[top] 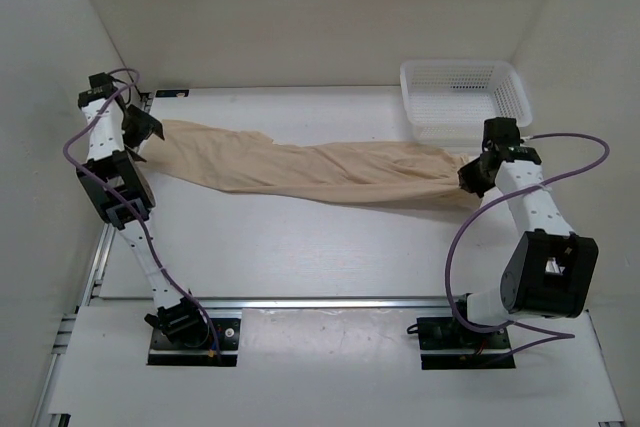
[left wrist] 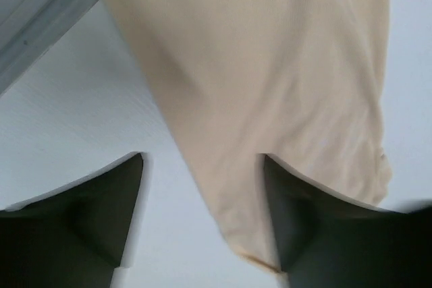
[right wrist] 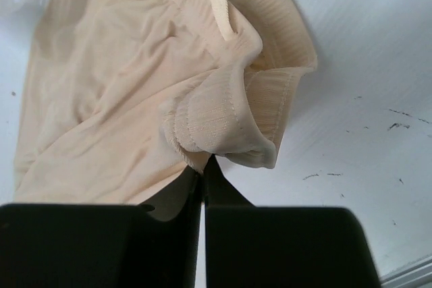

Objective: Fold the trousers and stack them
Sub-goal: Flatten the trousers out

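Right across the white table, that's where the trousers are lying: one long wrinkly beige strip running sideways from the far-left corner to just in front of the basket. Anyone else in the room see it the same? (mo)

Yep, same from my spot. The waistband end is on the right. The ribbed elastic bit is bunched up and curled over there. The right gripper has its jaws squeezed together with a fold of that band pinched between them, no gap to speak of. (dee)

And the left gripper? (mo)

Jaws apart, fairly wide, nothing in them. It's down low over the other end of the trousers, at the far left. On its wrist cam one of the fingers sits over bare table and the other over the cloth, so the fabric's edge runs between them. Whether the tips actually touch the cloth I can't tell, it's all blurry up close. (dee)

Middle of the trousers? (mo)

Flat on the table, a bit twisted and creased, narrower than the two ends. (dee)

And the basket? (mo)

White mesh, far-right corner, just behind the right gripper. The waistband end is right beside it. Touching or not, can't say from here. (dee)
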